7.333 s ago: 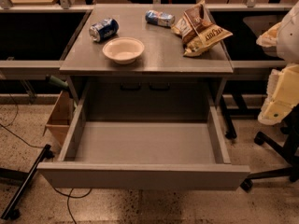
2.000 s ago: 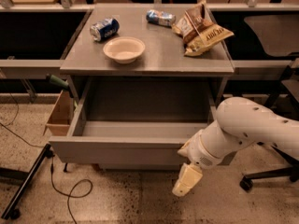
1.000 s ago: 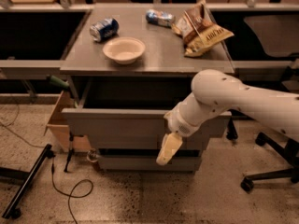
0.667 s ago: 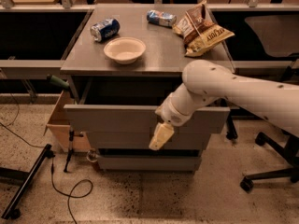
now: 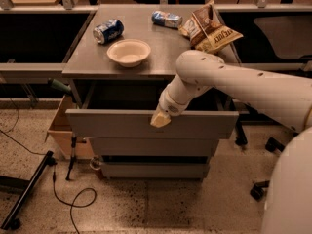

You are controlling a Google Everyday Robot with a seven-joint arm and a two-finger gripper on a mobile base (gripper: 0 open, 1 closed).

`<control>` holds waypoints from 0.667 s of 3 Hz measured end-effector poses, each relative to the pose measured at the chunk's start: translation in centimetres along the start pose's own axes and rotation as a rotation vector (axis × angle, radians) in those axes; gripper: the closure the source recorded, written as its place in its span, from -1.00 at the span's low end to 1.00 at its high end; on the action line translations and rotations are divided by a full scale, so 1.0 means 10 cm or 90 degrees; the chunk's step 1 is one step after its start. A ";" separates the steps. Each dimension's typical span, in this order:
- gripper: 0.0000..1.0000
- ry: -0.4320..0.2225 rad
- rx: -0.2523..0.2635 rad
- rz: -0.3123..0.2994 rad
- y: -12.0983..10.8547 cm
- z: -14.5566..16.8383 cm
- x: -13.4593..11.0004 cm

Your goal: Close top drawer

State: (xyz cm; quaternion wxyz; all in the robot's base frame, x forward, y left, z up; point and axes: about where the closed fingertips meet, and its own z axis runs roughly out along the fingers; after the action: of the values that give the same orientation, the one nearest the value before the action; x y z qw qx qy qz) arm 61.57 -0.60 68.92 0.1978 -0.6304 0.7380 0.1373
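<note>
The white arm (image 5: pixel 234 82) is reaching in from the right and bending down. The pincer (image 5: pixel 161 119) is pressing on the upper edge of the top drawer (image 5: pixel 112 125); I cannot tell how wide it is. The drawer is standing a little out, under the bench (image 5: pixel 87 65). On the bench, two cans (image 5: pixel 108 31), a bowl (image 5: pixel 129 52) and a chip bag (image 5: pixel 209 28) are lying. Open floor (image 5: pixel 146 204) is lying in front.
</note>
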 end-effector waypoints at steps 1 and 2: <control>0.18 0.005 0.002 0.002 -0.12 0.07 -0.06; -0.28 0.004 0.009 0.006 -0.20 0.09 -0.10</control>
State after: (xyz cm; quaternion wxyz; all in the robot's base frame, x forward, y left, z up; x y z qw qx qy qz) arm 63.82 0.34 68.73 0.1993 -0.6259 0.7425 0.1310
